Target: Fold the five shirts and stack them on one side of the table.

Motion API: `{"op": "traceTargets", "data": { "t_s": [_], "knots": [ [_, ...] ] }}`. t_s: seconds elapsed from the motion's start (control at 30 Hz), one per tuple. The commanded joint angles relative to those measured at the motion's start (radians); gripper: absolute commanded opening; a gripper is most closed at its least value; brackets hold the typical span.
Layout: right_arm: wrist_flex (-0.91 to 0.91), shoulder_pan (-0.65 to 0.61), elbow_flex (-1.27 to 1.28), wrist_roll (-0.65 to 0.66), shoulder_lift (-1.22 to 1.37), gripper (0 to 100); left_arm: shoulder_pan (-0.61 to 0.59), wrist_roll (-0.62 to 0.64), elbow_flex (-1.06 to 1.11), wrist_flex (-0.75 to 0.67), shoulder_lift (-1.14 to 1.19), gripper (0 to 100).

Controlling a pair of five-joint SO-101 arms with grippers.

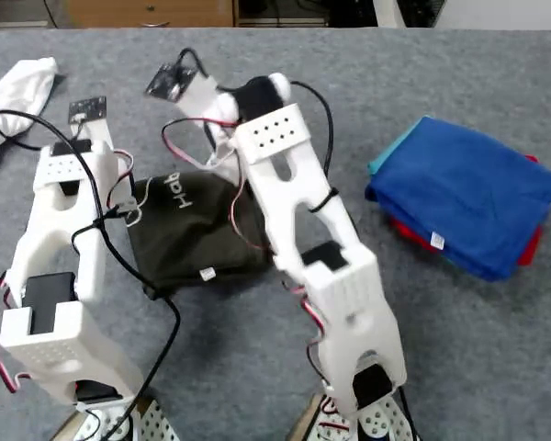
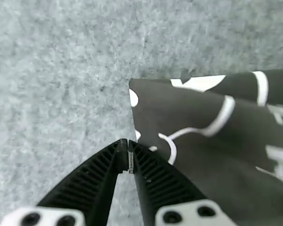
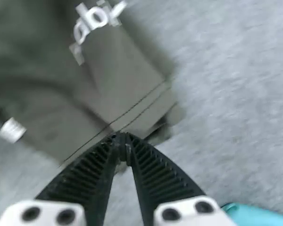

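Note:
A folded black shirt [image 1: 188, 234] with white print lies on the grey table between the two arms. My left gripper [image 2: 128, 155] is shut, its tips just off the shirt's printed corner [image 2: 188, 122], on the bare cloth of the table. My right gripper [image 3: 121, 143] is also shut and hovers at the black shirt's [image 3: 85, 84] folded edge. A stack of folded shirts [image 1: 464, 197], blue on top with teal and red under it, rests at the right side. A white shirt [image 1: 18, 92] lies crumpled at the far left corner.
The table is covered in grey felt [image 1: 441, 349]. Cables [image 1: 138, 276] from the left arm trail over the black shirt. A sliver of the teal shirt [image 3: 238, 209] shows in the right wrist view. Wooden furniture [image 1: 147, 11] stands beyond the far edge.

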Motion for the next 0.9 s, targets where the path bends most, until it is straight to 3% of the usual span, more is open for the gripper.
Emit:
{"op": "traceTargets", "data": {
  "t_s": [0.0,0.17,0.33,0.4,0.57,0.7,0.87],
  "knots": [
    [-0.049,0.007,0.165,-0.006,-0.193,0.5,0.012,0.008,0.071,-0.112,-0.041,2],
    [-0.144,0.054,0.186,-0.006,-0.237,3.6,0.008,0.044,0.132,-0.189,-0.036,2],
    [-0.31,0.058,0.196,-0.006,-0.16,26.1,-0.002,0.061,0.098,-0.19,0.013,2],
    [-0.325,0.054,0.176,-0.006,-0.105,28.5,-0.017,0.064,0.094,-0.189,0.018,2],
    [-0.178,0.045,0.07,-0.006,-0.059,21.7,-0.029,0.064,0.092,-0.189,0.018,2],
    [0.011,0.042,-0.074,-0.006,-0.061,0.0,-0.029,0.083,0.074,-0.189,0.018,2],
    [0.026,0.027,0.045,-0.097,-0.166,0.4,-0.029,0.091,0.04,-0.17,0.025,2]
  ]
}}
